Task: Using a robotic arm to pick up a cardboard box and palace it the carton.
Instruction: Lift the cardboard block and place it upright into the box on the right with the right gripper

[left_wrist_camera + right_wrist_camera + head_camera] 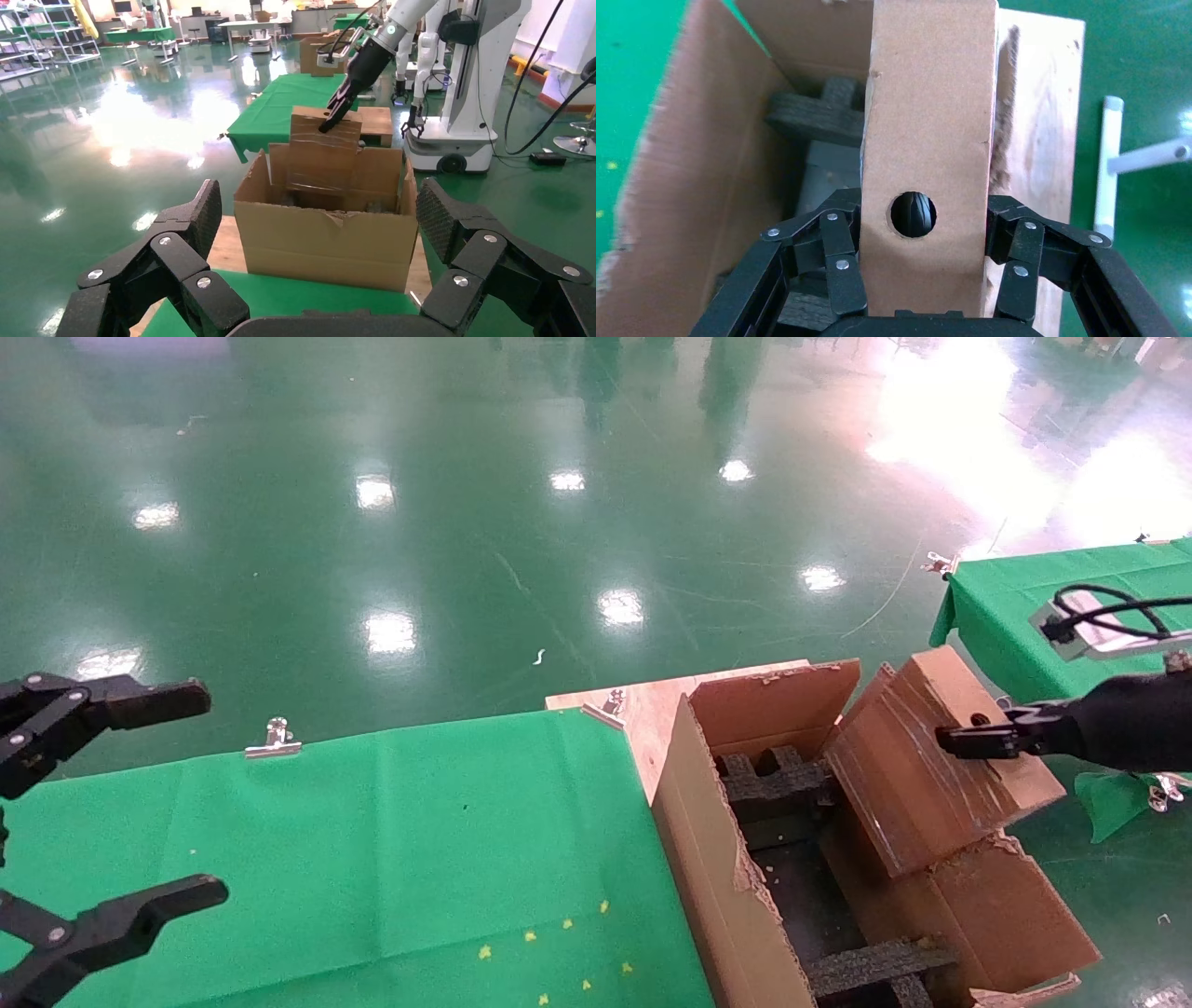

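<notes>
My right gripper point(968, 740) is shut on the small brown cardboard box point(931, 756), gripping the end that has a round hole. The box hangs tilted over the open carton point(717, 868), its lower part inside against the right wall. In the right wrist view the fingers point(838, 242) clamp both sides of the box point(926, 119) above black foam dividers point(821, 112). In the left wrist view the white right arm point(393, 28) holds the box point(323, 151) in the carton point(330, 239). My left gripper point(212, 794) is open and empty over the green table at the left.
The green-clothed table point(372, 850) is held by metal clips point(275, 738). The carton stands on a wooden board point(652, 705) at its right end. A second green table point(1015, 607) lies to the far right. Another robot's base point(457, 140) stands behind.
</notes>
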Motion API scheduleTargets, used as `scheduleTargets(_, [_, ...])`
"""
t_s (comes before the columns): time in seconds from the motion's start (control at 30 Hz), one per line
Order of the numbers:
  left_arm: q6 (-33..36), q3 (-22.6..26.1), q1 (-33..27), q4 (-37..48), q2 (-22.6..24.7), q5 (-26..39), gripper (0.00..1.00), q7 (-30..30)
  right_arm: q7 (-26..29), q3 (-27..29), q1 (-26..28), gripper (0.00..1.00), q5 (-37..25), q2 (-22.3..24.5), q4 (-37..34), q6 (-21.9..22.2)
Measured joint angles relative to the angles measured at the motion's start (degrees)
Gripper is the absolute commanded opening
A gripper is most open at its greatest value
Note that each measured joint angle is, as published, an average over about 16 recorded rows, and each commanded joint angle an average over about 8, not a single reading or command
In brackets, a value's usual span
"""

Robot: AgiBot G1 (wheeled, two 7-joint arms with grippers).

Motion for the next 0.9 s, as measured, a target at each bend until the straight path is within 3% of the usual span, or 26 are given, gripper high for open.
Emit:
scheduleTargets(0.5, [0.0, 0.0, 0.0, 0.0, 0.0, 0.0, 1.0, 0.0, 6.88, -3.52, -4.82, 0.0, -3.45, 1.78, 6.69, 8.27])
scheduleTargets(0.9, [0.0, 0.01, 0.0, 0.0, 0.0, 0.0, 1.0, 0.0, 9.66, -6.25, -10.36, 0.0, -4.04, -0.74, 8.11, 16.4])
